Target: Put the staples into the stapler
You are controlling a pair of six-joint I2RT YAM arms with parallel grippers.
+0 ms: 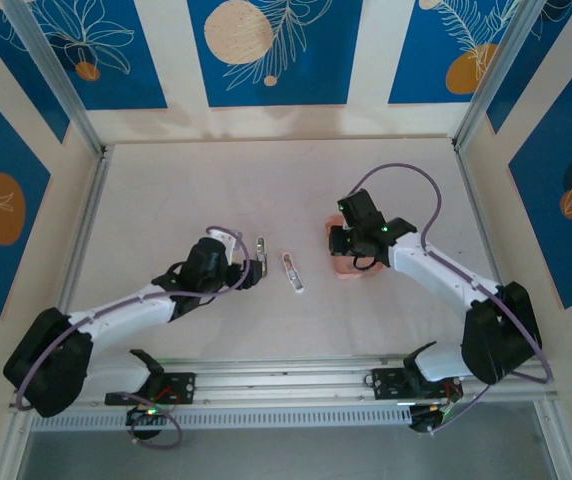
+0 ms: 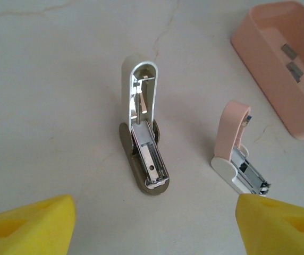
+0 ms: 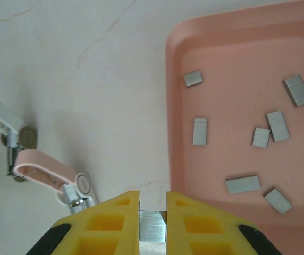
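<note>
Metallic staples (image 3: pixel 200 131), matt pink plastic tray (image 3: pixel 176 64)

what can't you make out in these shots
right wrist: white stapler cut by the left edge.
left wrist: pink tray cut by the right edge.
top external: tray contents hidden under the right pincer.

Table (image 2: pixel 45 106) lies bare left of white stapler (image 2: pixel 144 154); pink stapler (image 2: pixel 236 159) right.

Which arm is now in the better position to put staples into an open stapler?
Right. The right gripper is shut on a small grey metal staple block, by the shallow pink tray. The left gripper is open and empty, facing the opened white stapler and the opened pink stapler.
</note>
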